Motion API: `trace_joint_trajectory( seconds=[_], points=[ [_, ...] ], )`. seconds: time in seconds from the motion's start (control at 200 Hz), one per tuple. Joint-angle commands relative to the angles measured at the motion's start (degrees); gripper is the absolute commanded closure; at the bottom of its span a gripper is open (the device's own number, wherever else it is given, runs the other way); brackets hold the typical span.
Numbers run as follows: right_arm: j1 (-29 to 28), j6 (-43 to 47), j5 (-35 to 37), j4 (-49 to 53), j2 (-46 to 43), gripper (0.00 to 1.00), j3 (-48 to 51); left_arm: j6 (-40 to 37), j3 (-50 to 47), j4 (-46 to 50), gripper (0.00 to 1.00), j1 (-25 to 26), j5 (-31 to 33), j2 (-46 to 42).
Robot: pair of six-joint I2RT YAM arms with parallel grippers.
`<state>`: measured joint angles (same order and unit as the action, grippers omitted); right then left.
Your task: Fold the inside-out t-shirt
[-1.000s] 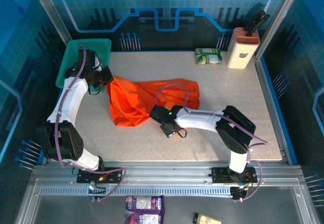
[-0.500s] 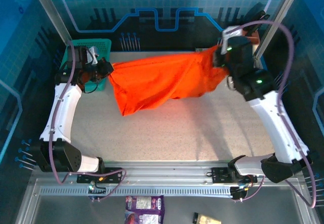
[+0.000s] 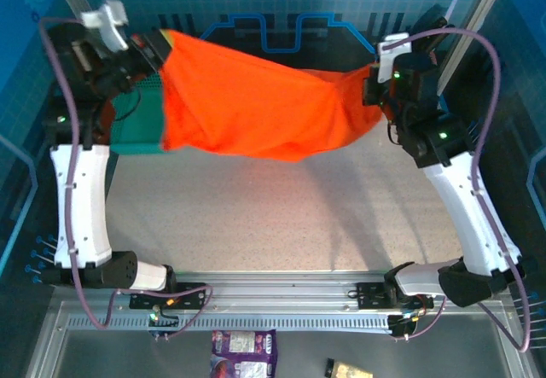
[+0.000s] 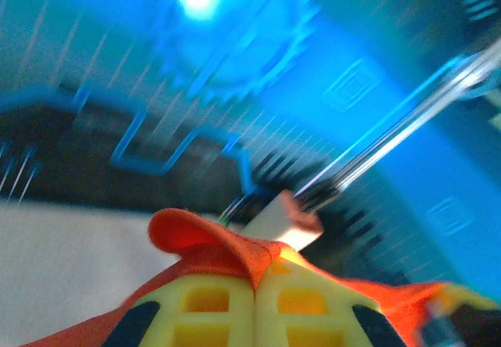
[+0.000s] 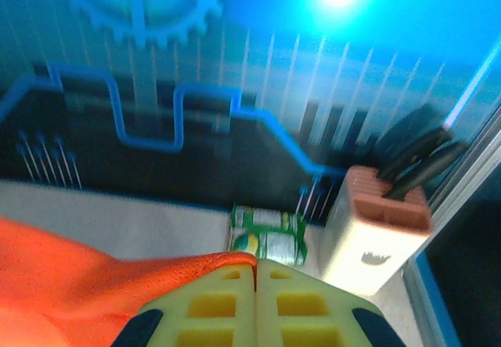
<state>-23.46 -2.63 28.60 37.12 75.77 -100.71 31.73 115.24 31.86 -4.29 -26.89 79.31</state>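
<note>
The inside-out t-shirt (image 3: 256, 105), bright orange and wrinkled, hangs stretched in the air between my two grippers above the back of the table. My left gripper (image 3: 158, 49) is raised high at the back left, shut on the shirt's left end. My right gripper (image 3: 373, 88) at the back right is shut on the other end. In the left wrist view the yellow fingers (image 4: 257, 272) pinch a fold of orange cloth (image 4: 196, 233). In the right wrist view the gripper (image 5: 256, 265) clamps the shirt's edge (image 5: 70, 276).
A teal basket (image 3: 136, 126) at the back left is partly hidden behind the hanging shirt. A knife block (image 5: 376, 237) and a green packet (image 5: 266, 233) stand at the back right. The speckled tabletop (image 3: 273, 216) lies below the shirt.
The shirt lay bunched on the table. The right gripper carried its end up to the back right, then the left arm rose too, pulling the cloth taut in the air.
</note>
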Motion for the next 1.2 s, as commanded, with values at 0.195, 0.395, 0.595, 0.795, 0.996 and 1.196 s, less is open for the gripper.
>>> trace_joint_trajectory(
  seconds=[0.195,0.395,0.595,0.795,0.996,1.196],
  points=[
    [7.8,1.5,9.3,-5.5,-9.0,1.0,-5.3,4.9,-15.7,-3.2,1.0,-0.5,-2.5,-3.9],
    [7.9,1.8,2.5,-2.9,-7.6,1.0,-8.8,5.8,-17.3,-3.8,1.0,-0.5,-3.2,-5.2],
    [7.9,2.5,2.8,-4.6,-10.9,1.0,-5.6,7.9,-16.3,-4.8,1.0,-0.5,-7.0,-6.2],
    [8.0,2.8,1.7,-5.1,-17.4,1.0,-2.6,7.4,-18.3,-2.2,1.0,-0.5,-7.4,-12.0],
    [8.0,4.3,-0.3,-4.9,-19.8,1.0,-3.7,8.1,-18.5,-0.3,1.0,-0.5,-4.3,-16.0],
    [8.0,6.5,-1.4,-4.9,-12.9,1.0,-4.1,10.2,-23.5,-5.0,1.0,-0.4,-4.4,-11.9]
  ],
)
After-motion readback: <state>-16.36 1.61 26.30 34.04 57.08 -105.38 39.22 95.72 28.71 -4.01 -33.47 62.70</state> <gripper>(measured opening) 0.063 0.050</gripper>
